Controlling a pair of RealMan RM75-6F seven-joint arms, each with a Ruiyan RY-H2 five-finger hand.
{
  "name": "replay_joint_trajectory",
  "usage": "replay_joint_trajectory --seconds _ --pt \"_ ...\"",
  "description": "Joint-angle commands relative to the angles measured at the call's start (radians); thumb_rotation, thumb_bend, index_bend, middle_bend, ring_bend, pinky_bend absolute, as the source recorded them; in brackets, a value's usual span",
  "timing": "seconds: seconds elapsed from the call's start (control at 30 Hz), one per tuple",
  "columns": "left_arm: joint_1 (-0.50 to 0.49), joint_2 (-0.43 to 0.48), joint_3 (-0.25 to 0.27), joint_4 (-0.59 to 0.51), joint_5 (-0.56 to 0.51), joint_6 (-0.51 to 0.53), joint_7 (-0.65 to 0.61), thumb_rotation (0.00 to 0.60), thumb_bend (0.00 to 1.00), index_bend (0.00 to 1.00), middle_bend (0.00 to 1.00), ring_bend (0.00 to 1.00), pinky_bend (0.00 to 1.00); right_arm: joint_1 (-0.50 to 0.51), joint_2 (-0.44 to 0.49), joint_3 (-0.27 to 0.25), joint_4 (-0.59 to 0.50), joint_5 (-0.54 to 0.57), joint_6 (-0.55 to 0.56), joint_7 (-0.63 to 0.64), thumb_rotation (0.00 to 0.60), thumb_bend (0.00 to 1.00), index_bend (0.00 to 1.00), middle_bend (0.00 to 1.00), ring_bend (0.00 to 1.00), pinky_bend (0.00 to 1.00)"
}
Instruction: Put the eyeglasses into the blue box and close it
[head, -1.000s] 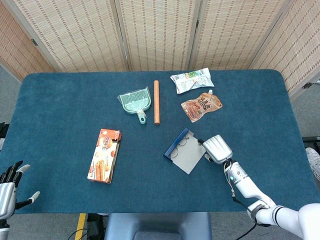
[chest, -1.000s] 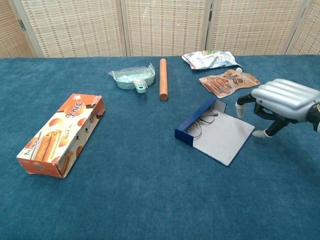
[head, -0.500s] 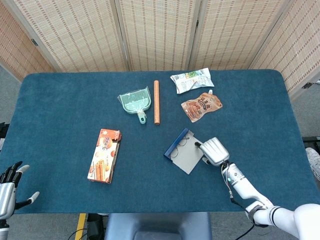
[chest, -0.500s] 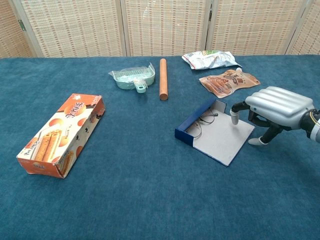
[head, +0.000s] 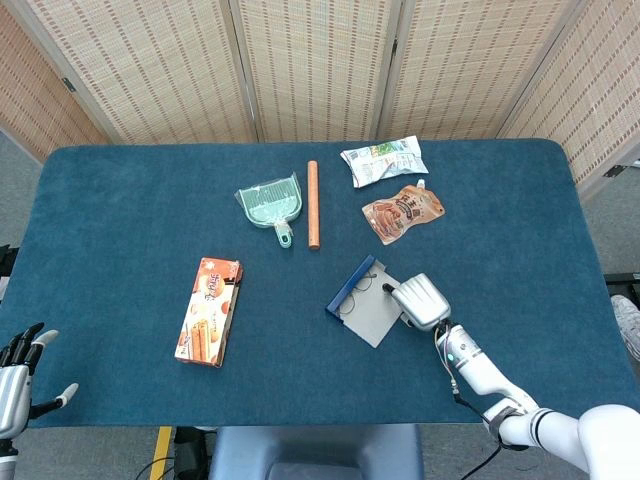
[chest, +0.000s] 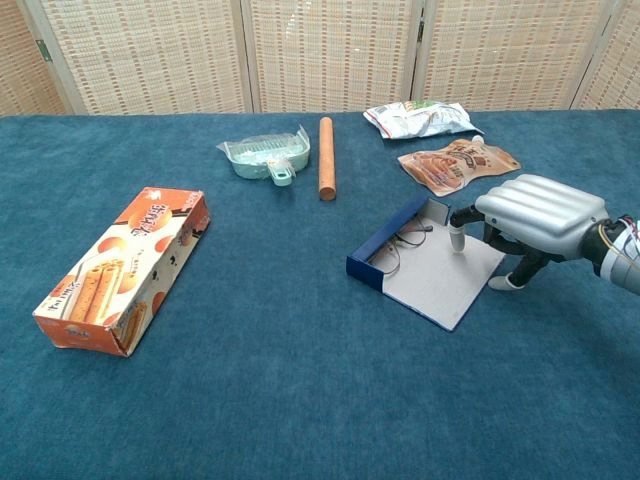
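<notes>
The blue box (chest: 385, 243) (head: 343, 285) lies open on the table, its grey lid flap (chest: 440, 277) (head: 375, 313) spread flat toward me. The thin wire eyeglasses (chest: 398, 245) (head: 363, 283) lie inside it along the blue wall. My right hand (chest: 532, 220) (head: 420, 301) hovers over the flap's right edge, fingers curled down with the fingertips (chest: 456, 240) over the lid; it holds nothing. My left hand (head: 18, 375) hangs off the table's near left edge with fingers spread, empty.
An orange biscuit box (chest: 125, 268) lies at the left. A green dustpan (chest: 264, 157) and a wooden rod (chest: 325, 158) sit at the back centre. Two snack pouches (chest: 457, 164) (chest: 420, 118) lie behind the blue box.
My right hand has moved left, from beside the lid flap to over its right edge, fingertips now above the lid. The blue box shifted slightly left. The left hand stayed still.
</notes>
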Motion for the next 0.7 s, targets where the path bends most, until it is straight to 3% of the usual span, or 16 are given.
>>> replay_joint_trajectory --seconds 0.03,0.33,0.7 --pt "0.001 0.0 0.0 0.001 -0.001 0.0 -0.002 0.6 0.19 0.23 0.14 0.15 0.24 0.001 -0.002 0.001 0.002 -0.002 0.0 -0.002 0.6 0.22 0.4 0.93 1.0 0.99" --pt "0.004 -0.001 0.0 0.008 -0.003 0.002 -0.009 0.6 0.19 0.23 0.14 0.15 0.24 0.008 -0.001 0.006 0.001 -0.011 0.008 0.004 0.6 0.36 0.41 0.93 1.0 0.99" --pt "0.0 -0.002 0.002 0.016 -0.005 -0.009 -0.015 0.6 0.19 0.23 0.14 0.15 0.24 0.039 0.008 0.038 -0.036 0.002 -0.015 -0.003 0.6 0.36 0.41 0.93 1.0 0.99"
